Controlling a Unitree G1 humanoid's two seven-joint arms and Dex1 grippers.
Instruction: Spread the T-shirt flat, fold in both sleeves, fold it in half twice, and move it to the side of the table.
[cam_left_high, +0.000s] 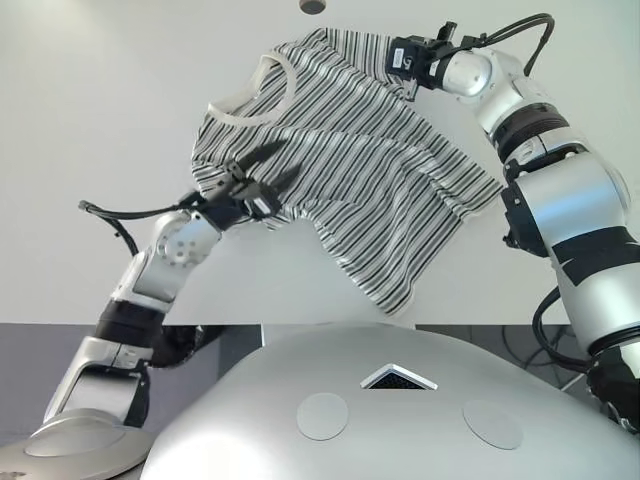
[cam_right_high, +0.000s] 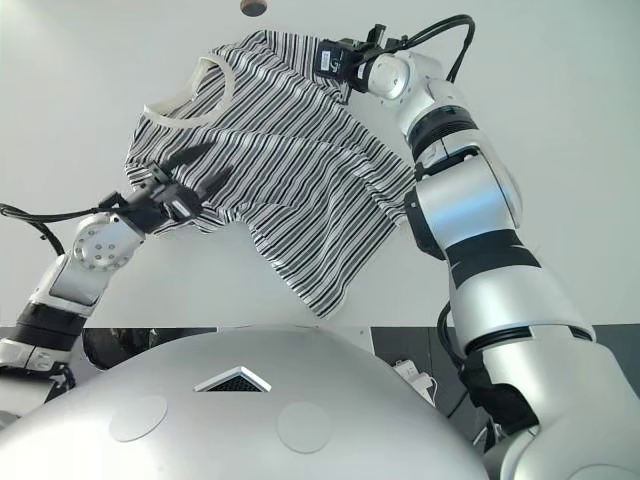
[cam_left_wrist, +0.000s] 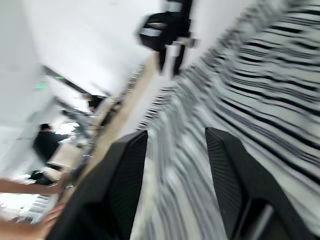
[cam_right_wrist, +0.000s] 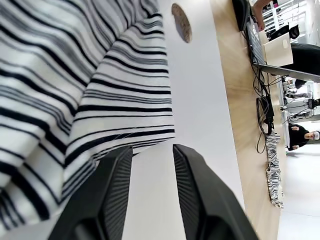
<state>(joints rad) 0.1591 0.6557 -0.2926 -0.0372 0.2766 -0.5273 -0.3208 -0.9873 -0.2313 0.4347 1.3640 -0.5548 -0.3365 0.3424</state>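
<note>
Left eye view: a striped shirt (cam_left_high: 350, 170) lies rumpled on the white table (cam_left_high: 100, 80), its far edge just short of the dark disc (cam_left_high: 313, 6) set in the tabletop. The cream collar (cam_left_high: 250, 95) sits to the robot's left of the disc and a little nearer the robot. The right gripper (cam_left_high: 395, 58) is at the shirt's far edge, near the disc and to its right. The left gripper (cam_left_high: 288, 158) moves above the cloth well apart from the disc, past the collar, with its two dark fingers spread.

Right eye view: the hem corner (cam_right_high: 320, 300) points toward the robot and is the part of the shirt farthest from the disc. The cloth is bunched along the side nearest the right arm.

Left wrist view: the left gripper's fingers (cam_left_wrist: 120, 185) stand wide apart, with striped cloth showing in the gap. The right gripper shows farther off, beyond the shirt.

Right wrist view: the right gripper's fingers (cam_right_wrist: 115, 190) are parted over bare table and hold nothing. The shirt's edge lies just past their tips, and the disc is just beside that edge.
</note>
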